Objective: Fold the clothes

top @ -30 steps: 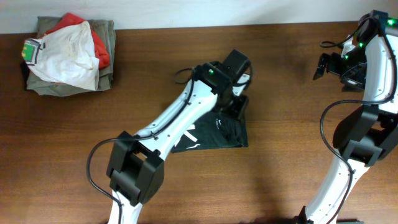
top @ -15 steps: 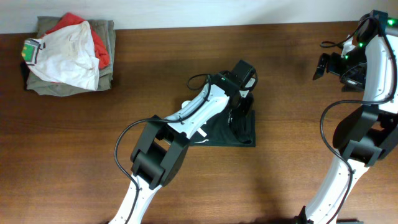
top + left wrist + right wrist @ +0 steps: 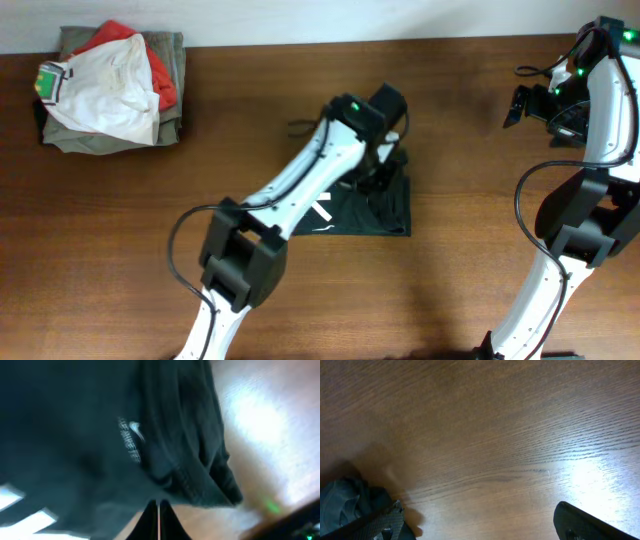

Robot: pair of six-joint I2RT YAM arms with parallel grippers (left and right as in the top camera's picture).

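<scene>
The black shirt (image 3: 385,212) lies folded into a small flat rectangle at the table's middle, with white lettering (image 3: 322,212) showing at its left. In the left wrist view the shirt (image 3: 100,435) fills most of the frame, with a small white logo (image 3: 131,440). My left gripper (image 3: 382,178) is over the shirt's middle. Its fingers (image 3: 158,506) are pressed together. My right gripper (image 3: 520,105) hovers at the far right, away from the shirt. Its fingers (image 3: 480,525) are wide apart and empty over bare wood.
A pile of folded garments (image 3: 110,90), white with a green tag, red and olive-grey, sits at the table's far left corner. The wooden table (image 3: 480,250) has its back edge along a pale wall.
The shirt slid to the right with my left gripper, then stayed put. The left arm shifted its pose over it. The right arm has not moved.
</scene>
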